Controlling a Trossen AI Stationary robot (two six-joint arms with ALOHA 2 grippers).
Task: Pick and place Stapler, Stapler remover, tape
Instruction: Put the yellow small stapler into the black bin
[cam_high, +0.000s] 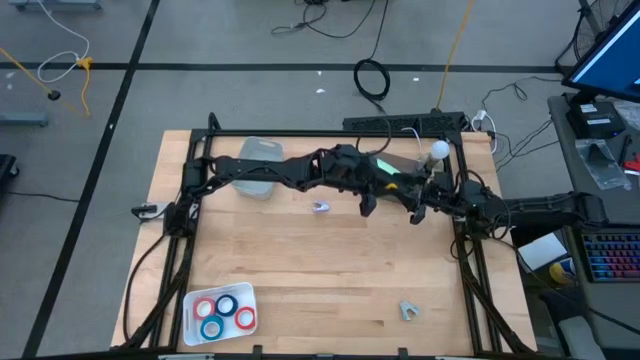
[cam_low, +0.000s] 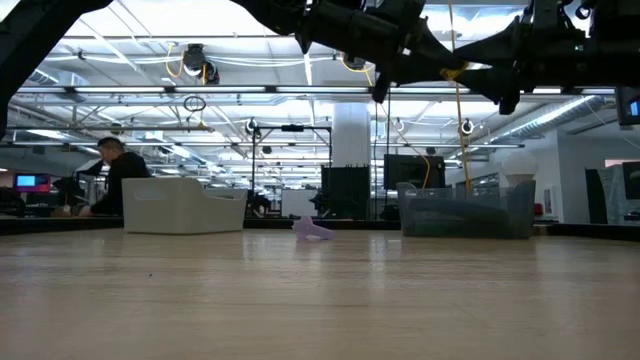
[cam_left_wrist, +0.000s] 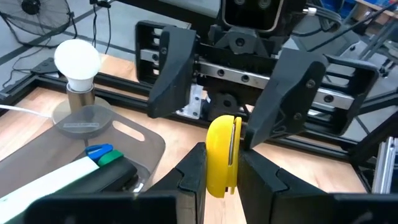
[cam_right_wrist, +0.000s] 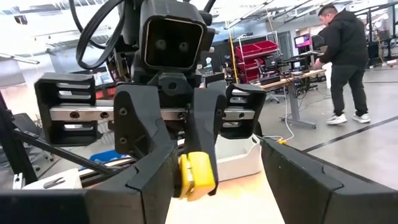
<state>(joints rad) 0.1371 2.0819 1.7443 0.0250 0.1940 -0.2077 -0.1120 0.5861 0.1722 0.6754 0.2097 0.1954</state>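
Observation:
My left gripper (cam_high: 400, 186) is shut on a small yellow stapler (cam_left_wrist: 222, 155) high above the table's far right part. My right gripper (cam_right_wrist: 214, 155) faces it head-on and is open, one finger on each side of the stapler (cam_right_wrist: 196, 174); whether a finger touches it, I cannot tell. Red and blue rolls of tape (cam_high: 222, 312) lie flat in a white tray (cam_high: 190, 322) at the near left. A grey claw-shaped stapler remover (cam_high: 408, 310) lies on the table at the near right. My left gripper pinches the stapler's two broad sides (cam_left_wrist: 211, 169) between its two fingers. The fingers come nearly level from the table's left. The stapler stands on edge, lifted clear of the table, and its end (cam_right_wrist: 198, 182) sticks out past the fingertips toward the other gripper.
A clear tray (cam_left_wrist: 134, 134) with markers and a white bulb (cam_high: 438, 150) on a stand sit at the far right. A clear bin (cam_high: 262, 165) stands under the left arm. A small purple item (cam_high: 320, 207) lies mid-table. A black frame (cam_high: 470, 290) borders the table.

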